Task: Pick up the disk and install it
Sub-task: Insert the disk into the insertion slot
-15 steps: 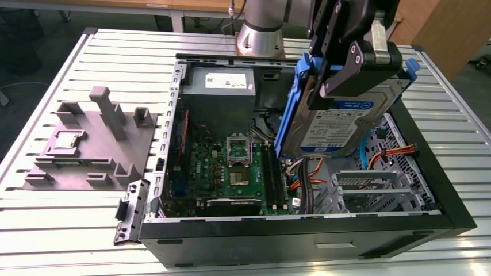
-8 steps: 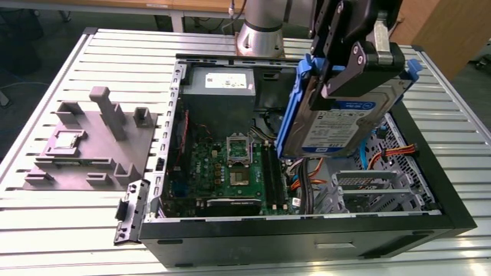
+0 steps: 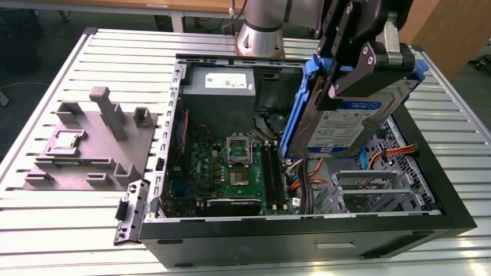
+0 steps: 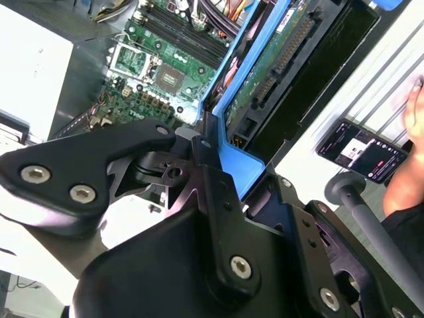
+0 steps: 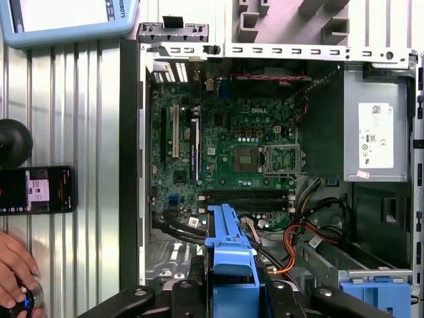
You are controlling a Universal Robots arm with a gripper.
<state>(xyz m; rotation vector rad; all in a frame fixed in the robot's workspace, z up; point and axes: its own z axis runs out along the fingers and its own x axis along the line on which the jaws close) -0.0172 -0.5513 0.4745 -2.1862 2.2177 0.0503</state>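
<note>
The disk (image 3: 345, 123), a silver drive with a white-and-blue label in a blue carrier, hangs tilted on edge above the open computer case (image 3: 307, 227), on the exterior view's right side. My gripper (image 3: 346, 86) is shut on its upper part, with a black finger (image 3: 360, 69) pressed on the labelled face. In the second wrist view the blue carrier (image 4: 242, 165) sits clamped between my black fingers (image 4: 215, 185), and the green motherboard shows behind it. The carrier's end (image 5: 228, 262) also shows over the case in the first wrist view.
Inside the case lie the motherboard (image 5: 225, 152), the grey power supply (image 5: 374, 132), orange cables (image 5: 298, 245), a metal drive cage (image 3: 368, 184) and another blue carrier (image 5: 381, 295). A grey fixture (image 3: 92, 144) stands beside the case. A phone (image 5: 36, 190) and a person's hand (image 5: 13, 265) are on the slatted table.
</note>
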